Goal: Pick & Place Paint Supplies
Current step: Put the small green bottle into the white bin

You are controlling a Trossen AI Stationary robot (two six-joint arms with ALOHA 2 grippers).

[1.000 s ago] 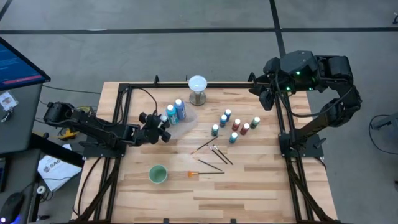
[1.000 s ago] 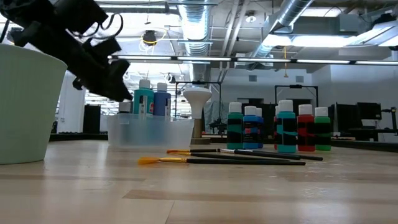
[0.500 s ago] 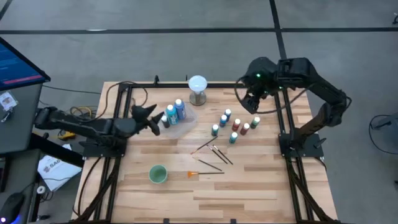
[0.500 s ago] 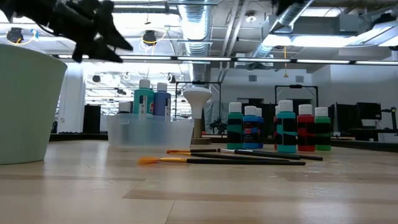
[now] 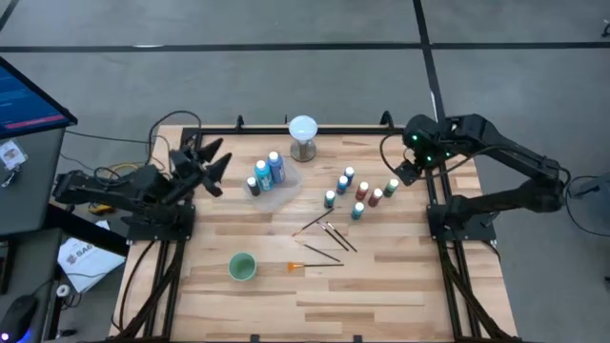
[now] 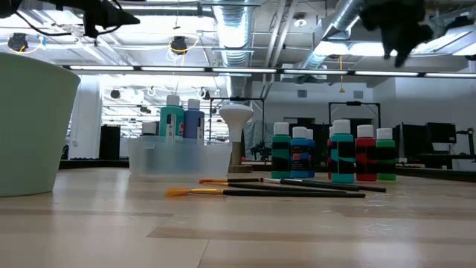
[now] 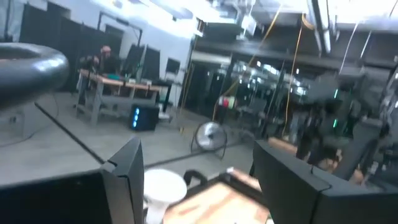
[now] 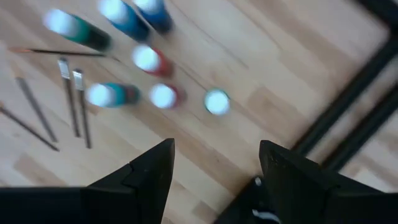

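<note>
Paint bottles (image 5: 359,192), seven white-capped ones, stand in a loose cluster right of table centre. Three more bottles (image 5: 265,173) sit in a clear tray (image 5: 286,187) left of centre, near a white globe on a stand (image 5: 303,133). Brushes (image 5: 326,238) lie scattered in front of the cluster; an orange-tipped brush (image 5: 315,264) lies nearest the front, and a green cup (image 5: 242,267) stands to their left.

Right gripper (image 5: 408,170) hovers above the cluster's right edge, fingers spread and empty; its wrist view looks down on the white-capped green bottle (image 8: 217,101) just ahead of the fingers. Left gripper (image 5: 205,162) is raised at the table's left edge, fingers apart, holding nothing.

Judgement: step in hand is the right arm's approach to its next bottle. Next move calls for centring over one cap, descending without knocking neighbours, then closing.
</note>
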